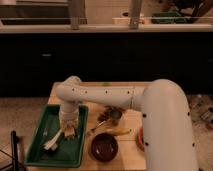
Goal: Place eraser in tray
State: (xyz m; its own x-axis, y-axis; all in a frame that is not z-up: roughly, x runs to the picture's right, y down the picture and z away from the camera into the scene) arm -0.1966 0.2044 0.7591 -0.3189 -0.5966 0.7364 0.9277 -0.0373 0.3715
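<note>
Green plastic of the tray (36,153) lies along the left edge of the bench (127,156), and the pincer (68,129) is lowered inside it. A tan eraser (70,132) is seen at its tip, beside the white brush (52,143); whether it is gripped cannot be told. Release is best made low, well inside the rim.

Wood table (127,156) w/ green tray (54,158), dk-red bowl (104,146), banana (120,132); gripper (68,131) over tray.

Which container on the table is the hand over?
The dark green rectangular tray at the left: the hand is over it, next to the white brush. The round dark-red bowl sits apart, right of the tray.
</note>
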